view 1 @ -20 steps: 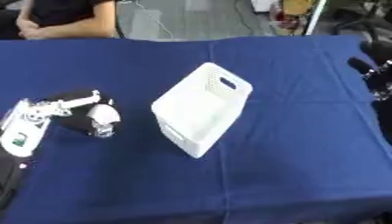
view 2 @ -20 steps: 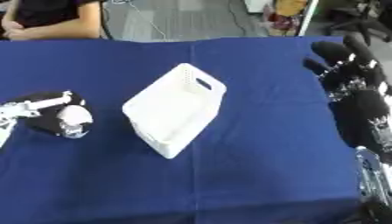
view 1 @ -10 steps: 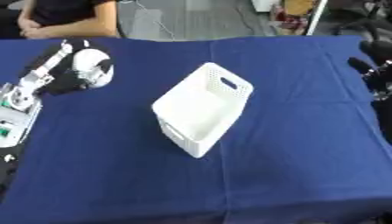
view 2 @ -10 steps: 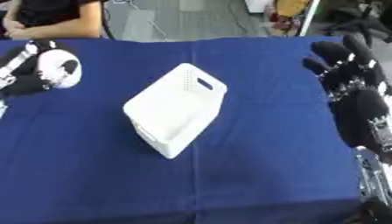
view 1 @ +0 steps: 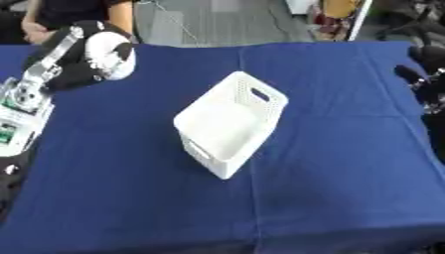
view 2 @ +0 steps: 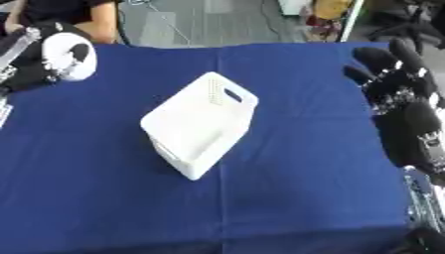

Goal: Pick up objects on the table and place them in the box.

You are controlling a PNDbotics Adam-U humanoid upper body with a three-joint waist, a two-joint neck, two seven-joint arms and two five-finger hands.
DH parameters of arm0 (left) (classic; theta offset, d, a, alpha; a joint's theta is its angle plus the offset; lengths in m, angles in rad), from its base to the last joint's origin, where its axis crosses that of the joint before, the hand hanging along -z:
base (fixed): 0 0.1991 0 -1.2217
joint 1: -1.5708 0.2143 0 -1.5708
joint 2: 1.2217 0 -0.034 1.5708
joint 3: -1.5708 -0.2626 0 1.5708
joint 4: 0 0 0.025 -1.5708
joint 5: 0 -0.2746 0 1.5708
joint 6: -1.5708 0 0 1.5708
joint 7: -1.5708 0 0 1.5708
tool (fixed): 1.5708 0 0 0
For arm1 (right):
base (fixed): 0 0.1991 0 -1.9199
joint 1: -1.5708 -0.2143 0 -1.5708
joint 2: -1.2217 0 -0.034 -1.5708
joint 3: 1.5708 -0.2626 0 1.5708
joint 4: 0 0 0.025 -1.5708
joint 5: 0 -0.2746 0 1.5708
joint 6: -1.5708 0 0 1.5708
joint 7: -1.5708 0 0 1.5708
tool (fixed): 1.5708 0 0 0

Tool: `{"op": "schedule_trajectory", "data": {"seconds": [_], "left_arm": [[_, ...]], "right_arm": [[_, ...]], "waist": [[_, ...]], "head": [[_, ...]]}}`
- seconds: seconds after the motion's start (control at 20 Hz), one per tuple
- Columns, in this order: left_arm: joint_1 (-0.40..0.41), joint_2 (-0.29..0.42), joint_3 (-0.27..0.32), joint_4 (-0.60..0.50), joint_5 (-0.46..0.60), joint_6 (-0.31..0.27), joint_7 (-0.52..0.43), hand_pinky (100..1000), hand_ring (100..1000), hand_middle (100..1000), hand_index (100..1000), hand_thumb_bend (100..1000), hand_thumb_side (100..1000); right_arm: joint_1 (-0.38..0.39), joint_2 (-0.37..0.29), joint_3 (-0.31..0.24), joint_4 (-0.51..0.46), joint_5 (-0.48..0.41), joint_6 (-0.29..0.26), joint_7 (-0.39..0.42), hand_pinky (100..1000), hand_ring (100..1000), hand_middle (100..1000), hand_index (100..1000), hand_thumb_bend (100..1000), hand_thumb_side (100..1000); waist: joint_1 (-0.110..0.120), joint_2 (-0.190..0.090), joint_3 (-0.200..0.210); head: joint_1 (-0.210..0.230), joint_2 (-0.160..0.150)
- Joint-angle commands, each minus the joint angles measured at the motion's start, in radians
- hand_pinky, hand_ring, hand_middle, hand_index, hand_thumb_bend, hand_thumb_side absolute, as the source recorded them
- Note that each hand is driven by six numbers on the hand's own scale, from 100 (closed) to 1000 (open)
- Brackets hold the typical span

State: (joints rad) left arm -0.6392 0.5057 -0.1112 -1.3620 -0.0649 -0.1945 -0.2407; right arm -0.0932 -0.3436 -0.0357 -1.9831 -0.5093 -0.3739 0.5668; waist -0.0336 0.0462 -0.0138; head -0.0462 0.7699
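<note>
Box (view 1: 230, 127) stands mid-bench (view 1: 347, 178). Left robot hand (view 1: 83, 62), holding a round object (view 1: 111, 53), is above the far-left corner. Right robot hand (view 2: 396, 92) is at the right edge.

A blue tablecloth (view 1: 330, 163) covers the table; beyond it, grey floor (view 1: 217, 22) and a seated person's arm (view 1: 39, 27).

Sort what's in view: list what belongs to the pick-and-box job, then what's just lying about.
Belongs to the job:
- white box, in the middle of the table
- white rounded object, held up in the left hand
- right hand, idle and open at the right edge

Just there:
- blue tablecloth
- person seated at the far edge
</note>
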Motion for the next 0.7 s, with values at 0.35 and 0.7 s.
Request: {"op": "schedule_trajectory", "data": {"seconds": [0.35,0.7], "left_arm": [[-0.185,-0.087,-0.052,0.016,0.015,-0.016,-0.033,100,100,425,498,100,491],[-0.257,-0.160,-0.102,0.074,-0.057,-0.068,-0.065,100,100,427,506,100,474]], "right_arm": [[-0.008,-0.016,0.003,-0.017,-0.010,0.002,0.006,958,996,886,1000,203,593],[-0.007,-0.015,0.005,-0.017,-0.014,0.003,0.010,959,996,886,1000,204,594]], "waist": [[-0.001,-0.019,-0.009],[-0.003,-0.021,-0.013]], "head": [[0.001,0.000],[0.014,0.000]]}}
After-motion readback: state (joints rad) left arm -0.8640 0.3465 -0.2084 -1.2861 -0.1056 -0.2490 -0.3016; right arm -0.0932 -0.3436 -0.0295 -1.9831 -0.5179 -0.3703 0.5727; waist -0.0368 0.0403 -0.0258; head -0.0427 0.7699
